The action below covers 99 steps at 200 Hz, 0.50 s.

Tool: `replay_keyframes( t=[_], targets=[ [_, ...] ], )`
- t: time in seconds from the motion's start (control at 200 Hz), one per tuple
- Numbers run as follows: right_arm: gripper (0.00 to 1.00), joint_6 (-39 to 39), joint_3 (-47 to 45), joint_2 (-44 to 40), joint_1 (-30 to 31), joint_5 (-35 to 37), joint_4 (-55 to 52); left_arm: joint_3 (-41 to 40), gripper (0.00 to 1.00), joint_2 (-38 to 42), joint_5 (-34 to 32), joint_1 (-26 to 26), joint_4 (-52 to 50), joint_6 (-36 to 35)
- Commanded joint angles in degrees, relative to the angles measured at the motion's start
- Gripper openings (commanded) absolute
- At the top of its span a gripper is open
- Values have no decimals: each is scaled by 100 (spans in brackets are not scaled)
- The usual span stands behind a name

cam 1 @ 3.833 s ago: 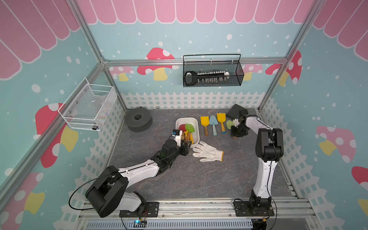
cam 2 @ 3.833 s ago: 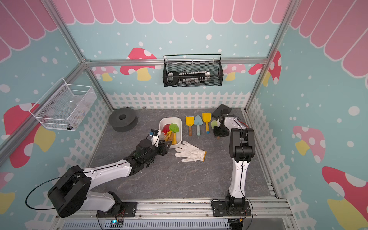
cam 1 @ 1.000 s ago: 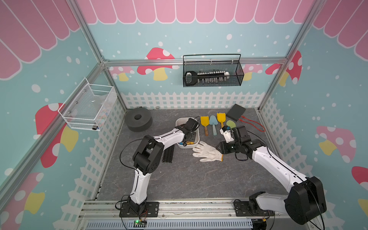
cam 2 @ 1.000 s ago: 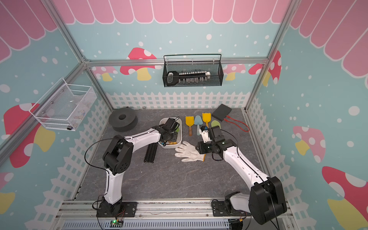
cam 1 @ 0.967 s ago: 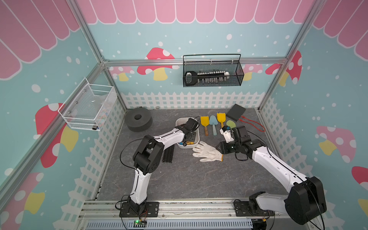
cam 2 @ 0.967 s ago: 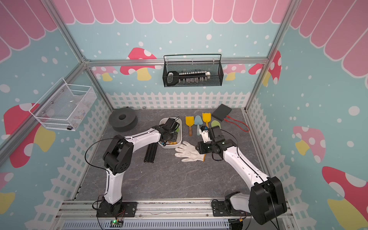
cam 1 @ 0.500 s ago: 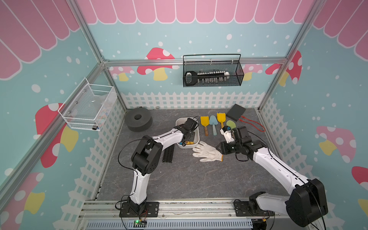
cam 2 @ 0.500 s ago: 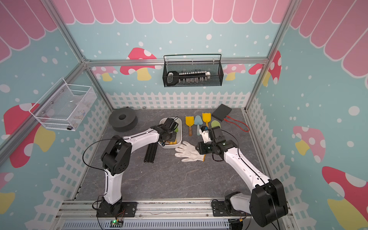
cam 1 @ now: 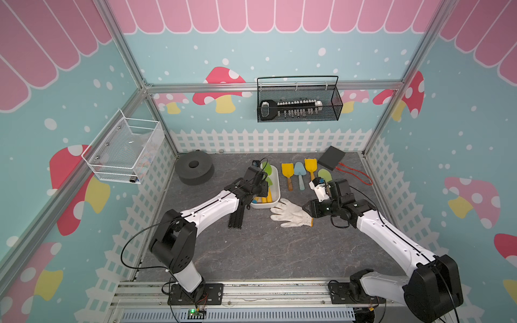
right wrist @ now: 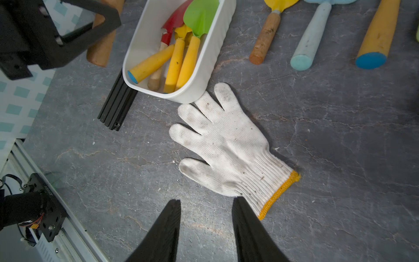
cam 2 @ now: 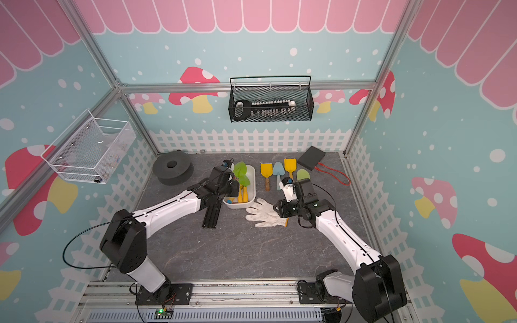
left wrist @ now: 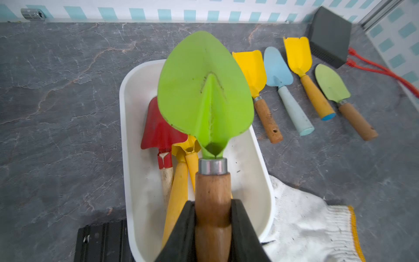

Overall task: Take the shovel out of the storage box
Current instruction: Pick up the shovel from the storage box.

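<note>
1. While the green shovel is held raised above the storage box, the taking-out step is judged to be in hand: the grasp is made, but the carry clear of the box is not yet done.
2. The left gripper is seen clenched on the shovel's wooden handle, just behind the metal collar, with the blade pointed toward the back edge of the worktop.
3. The shovel is located over the box, its blade hanging above the box's back end and over a red shovel and yellow-handled tools lying inside; no contact with them can be made out.
4. The box is found near the back edge, about midway along it, with the fingertips of a white glove reaching its front right corner.
5. The right gripper is held parted and empty, raised well over the worktop by the glove's cuff, nearer the right edge.
6. Next, a carry past the box's rim is thought to be called for, with height kept so that the blade is not caught on the wall or on the tools beneath.
7. A bare patch is then needed for setting down; since a row of four shovels is laid between the box and the right edge, room is judged tighter there than toward the front edge.
</note>
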<state>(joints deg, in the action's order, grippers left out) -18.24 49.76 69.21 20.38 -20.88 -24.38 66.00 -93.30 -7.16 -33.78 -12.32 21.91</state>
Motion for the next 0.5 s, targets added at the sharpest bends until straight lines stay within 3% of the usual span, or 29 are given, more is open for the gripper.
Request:
replay_keyframes(
  t=[0.0,0.2,0.49],
  targets=[
    [44,32,-158,-219,54,-435,449,-585,0,528,478,8,979,312],
    [44,14,-368,-407,54,-797,931,-1533,0,1216,1186,5,2042,467],
    [45,-413,-823,-386,54,-1717,2352,-2351,0,1480,2550,3,3622,520]
  ],
)
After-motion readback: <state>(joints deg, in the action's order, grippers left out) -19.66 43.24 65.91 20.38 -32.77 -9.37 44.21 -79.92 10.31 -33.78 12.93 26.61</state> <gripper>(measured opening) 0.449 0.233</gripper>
